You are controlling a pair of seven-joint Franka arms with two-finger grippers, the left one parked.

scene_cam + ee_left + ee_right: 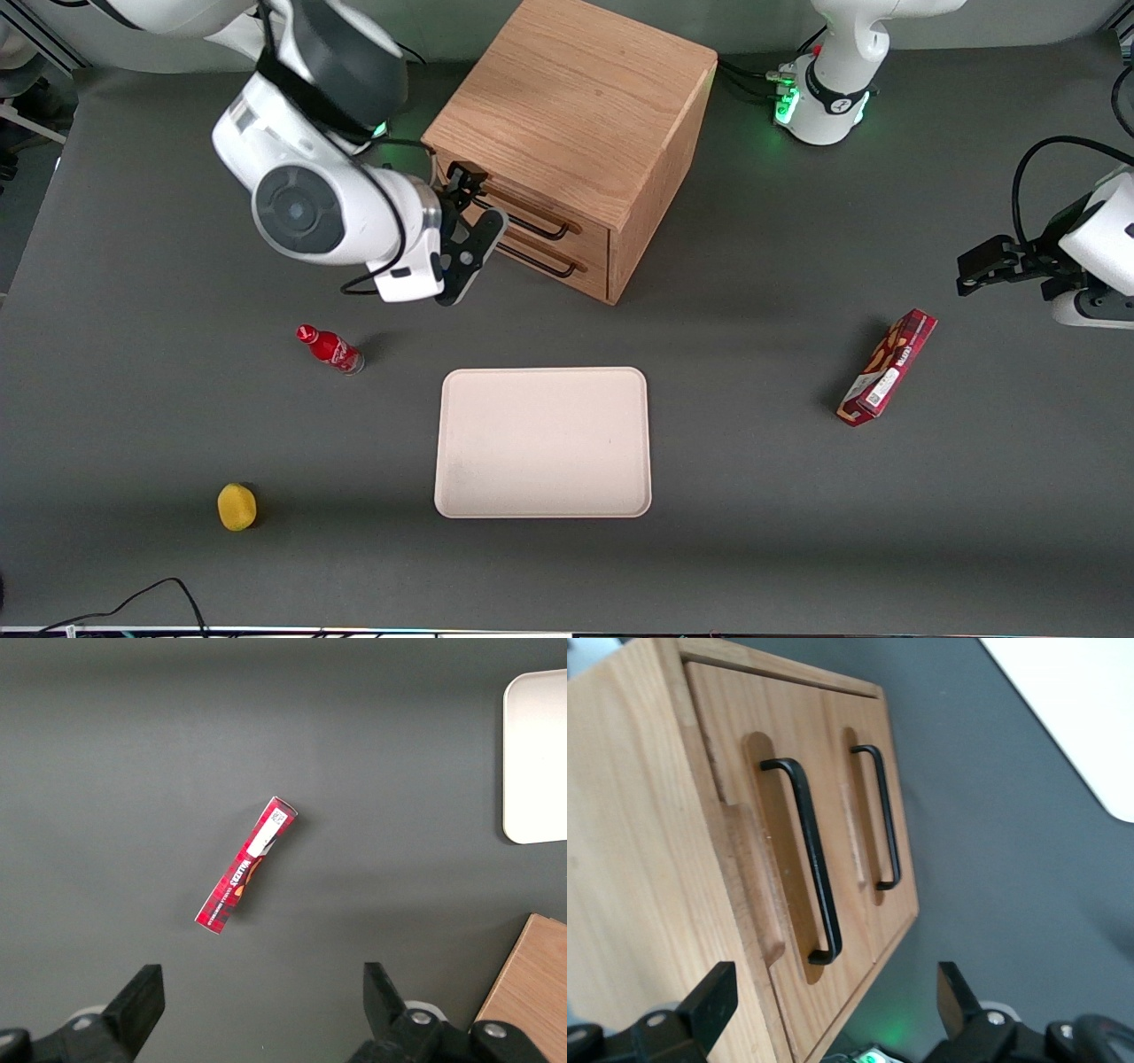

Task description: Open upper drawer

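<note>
The upper drawer [757,859], a shallow light-oak front with visible grain, sits closed and flush in the cube cabinet [576,115], directly ahead of the gripper [837,997]. Its thin black bar handle [811,859] is a bent metal rod over an oval recess, and lies just ahead of the gap between the black fingers [713,1001], untouched. The fingers are spread wide apart and hold nothing. The matching lower drawer [868,824] lies beside it, a little farther from the gripper. Nearer the front camera than the gripper, on the matte grey table [753,496], are a small glossy red bottle [330,348], a smooth cream rounded-corner tray [543,442] and a rounded yellow sponge-like object [236,507]. A flat red carton [888,367] lies toward the parked arm's end.
</note>
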